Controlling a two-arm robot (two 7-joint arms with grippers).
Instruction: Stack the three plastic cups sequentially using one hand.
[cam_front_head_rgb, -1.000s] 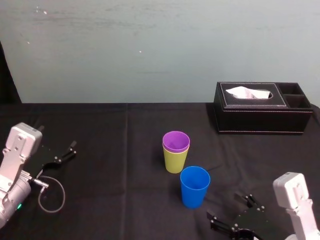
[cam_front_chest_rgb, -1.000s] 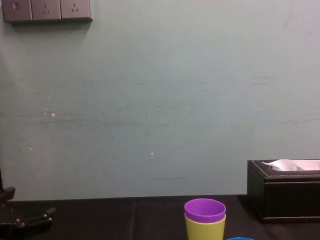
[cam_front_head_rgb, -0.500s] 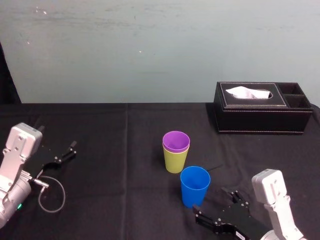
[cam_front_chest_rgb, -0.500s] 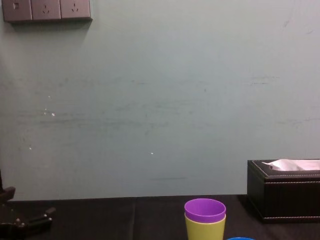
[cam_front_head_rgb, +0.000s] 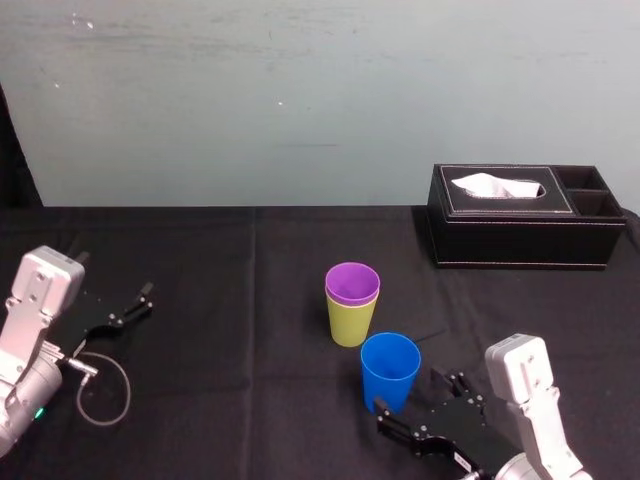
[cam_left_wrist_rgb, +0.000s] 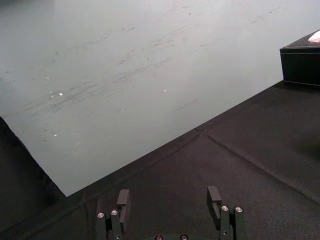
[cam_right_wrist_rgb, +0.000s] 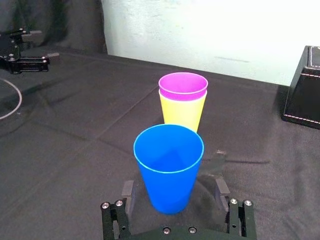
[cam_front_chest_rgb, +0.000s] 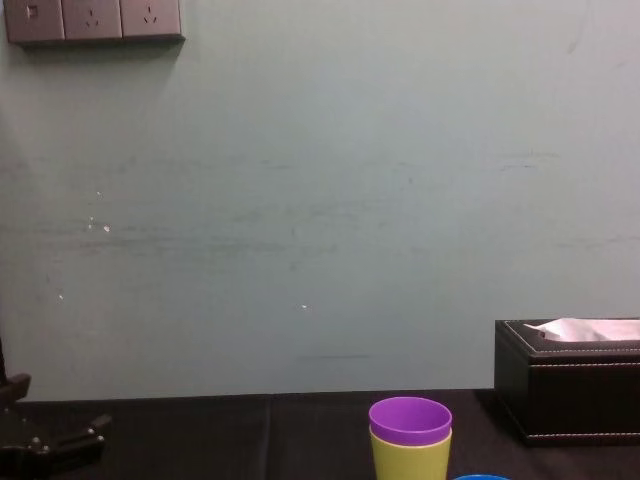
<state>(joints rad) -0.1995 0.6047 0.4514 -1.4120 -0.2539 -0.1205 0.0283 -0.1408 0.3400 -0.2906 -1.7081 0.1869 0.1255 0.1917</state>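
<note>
The purple cup (cam_front_head_rgb: 352, 281) sits nested in the yellow-green cup (cam_front_head_rgb: 350, 322) at the table's middle; both also show in the right wrist view, purple cup (cam_right_wrist_rgb: 183, 85) in yellow-green cup (cam_right_wrist_rgb: 183, 112). The blue cup (cam_front_head_rgb: 390, 372) stands upright just in front of them, a little to the right. My right gripper (cam_front_head_rgb: 410, 396) is low at the blue cup's base. In the right wrist view the blue cup (cam_right_wrist_rgb: 169, 167) stands between the open fingers (cam_right_wrist_rgb: 127, 190), with a gap on each side. My left gripper (cam_front_head_rgb: 128, 306) rests open at the table's left.
A black tissue box (cam_front_head_rgb: 525, 215) stands at the back right against the pale wall. A loop of cable (cam_front_head_rgb: 100, 388) lies beside the left arm. Black cloth covers the table (cam_front_head_rgb: 230, 290).
My right gripper has moved forward and left from the table's near right corner until its open fingers flank the blue cup. The cups and left arm have not moved.
</note>
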